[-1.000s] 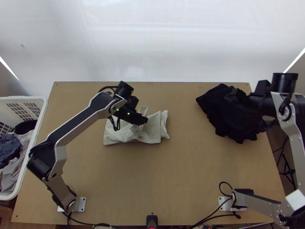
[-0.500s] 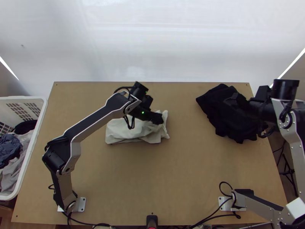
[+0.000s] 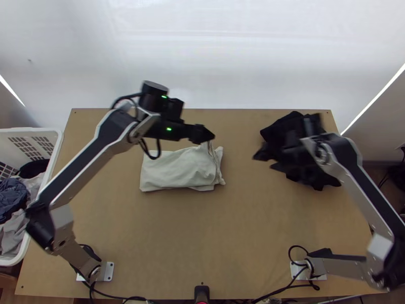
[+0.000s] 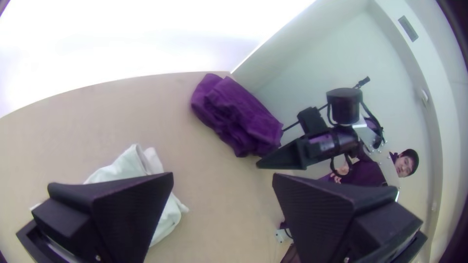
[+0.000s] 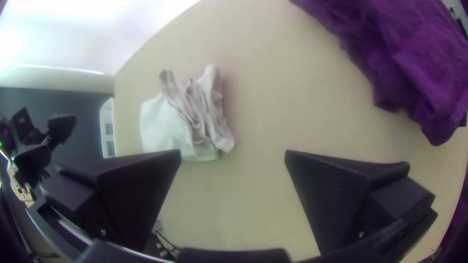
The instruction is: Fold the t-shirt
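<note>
A: On the counter, what is shown?
B: A dark garment, bunched, and, apart from it, the pale t-shirt, a rough oblong packet with one ruffled end. The left gripper and right gripper are both spread wide and empty.
A: How is the packet best finished?
B: Probably by pinching the ruffled layers together, low and near the edge, drawing them taut, then pressing flat. Catching one layer would skew the fold.
A: What remains obscure?
B: The inner layers are hidden; hem and sleeves cannot be told apart.
</note>
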Controlling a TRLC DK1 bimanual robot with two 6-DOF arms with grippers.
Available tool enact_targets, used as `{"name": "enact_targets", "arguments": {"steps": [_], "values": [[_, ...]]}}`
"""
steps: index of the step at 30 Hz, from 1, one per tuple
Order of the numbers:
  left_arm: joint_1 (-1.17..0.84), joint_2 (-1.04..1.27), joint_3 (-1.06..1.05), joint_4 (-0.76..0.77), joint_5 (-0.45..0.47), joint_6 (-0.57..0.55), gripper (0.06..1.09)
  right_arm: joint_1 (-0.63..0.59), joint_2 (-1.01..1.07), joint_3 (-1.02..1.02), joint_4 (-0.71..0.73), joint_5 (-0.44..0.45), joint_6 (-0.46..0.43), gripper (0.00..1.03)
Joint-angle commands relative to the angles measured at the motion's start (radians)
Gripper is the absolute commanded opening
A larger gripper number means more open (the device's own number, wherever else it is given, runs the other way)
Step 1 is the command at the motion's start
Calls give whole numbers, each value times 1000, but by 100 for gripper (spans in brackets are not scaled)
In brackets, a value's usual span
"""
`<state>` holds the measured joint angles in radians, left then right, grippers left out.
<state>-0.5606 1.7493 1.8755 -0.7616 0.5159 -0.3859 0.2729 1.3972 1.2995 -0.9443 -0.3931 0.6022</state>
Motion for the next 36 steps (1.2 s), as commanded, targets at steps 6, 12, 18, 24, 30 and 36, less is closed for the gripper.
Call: {"name": "enact_targets", "arguments": {"steps": [6, 12, 18, 24, 30, 36], "values": [[172, -251, -148, -30, 19, 28, 104, 236, 385, 129, 87, -12, -78, 99], [251, -304, -174, -76, 21, 39, 104, 288, 545, 222, 142, -3, -159, 99], [280, -320, -173, -94, 21, 50, 104, 319, 635, 304, 164, 96, -171, 99], [294, -312, -162, -93, 21, 42, 104, 313, 674, 342, 171, 134, -194, 99], [314, -312, -162, -94, 21, 41, 104, 288, 680, 345, 191, 131, -196, 99], [317, -310, -164, -97, 21, 41, 104, 273, 707, 346, 199, 20, -179, 99]]}}
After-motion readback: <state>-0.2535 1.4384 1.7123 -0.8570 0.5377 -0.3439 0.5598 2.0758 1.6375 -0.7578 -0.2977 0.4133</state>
